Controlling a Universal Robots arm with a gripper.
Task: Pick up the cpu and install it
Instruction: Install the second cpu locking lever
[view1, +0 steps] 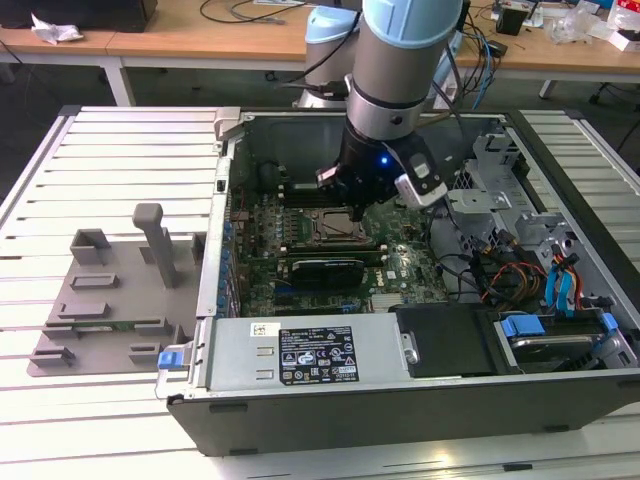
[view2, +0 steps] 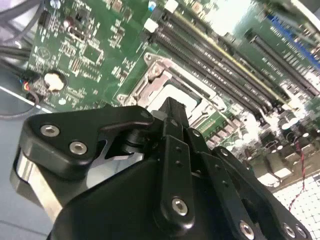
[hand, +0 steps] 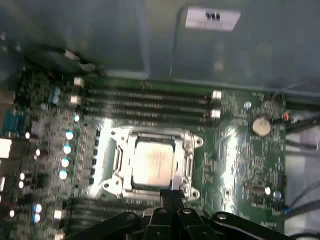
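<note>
The black gripper (hand: 171, 192), fingers pressed together, hovers at four o'clock of the silver-grey square cpu (hand: 154, 164) lying in the metal-framed socket (hand: 114, 161); a skewed chip risks bent pins.

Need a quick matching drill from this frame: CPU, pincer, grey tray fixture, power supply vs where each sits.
Things:
1. cpu
2. pincer
3. grey tray fixture
4. power supply

Places:
A. on the slatted table, outside the case, at the exterior view's left
B. lying in the motherboard socket
C. along the near edge of the open case, bearing a white label
D. inside the case, just above the socket

Pairs: 1-B, 2-D, 3-A, 4-C
</note>
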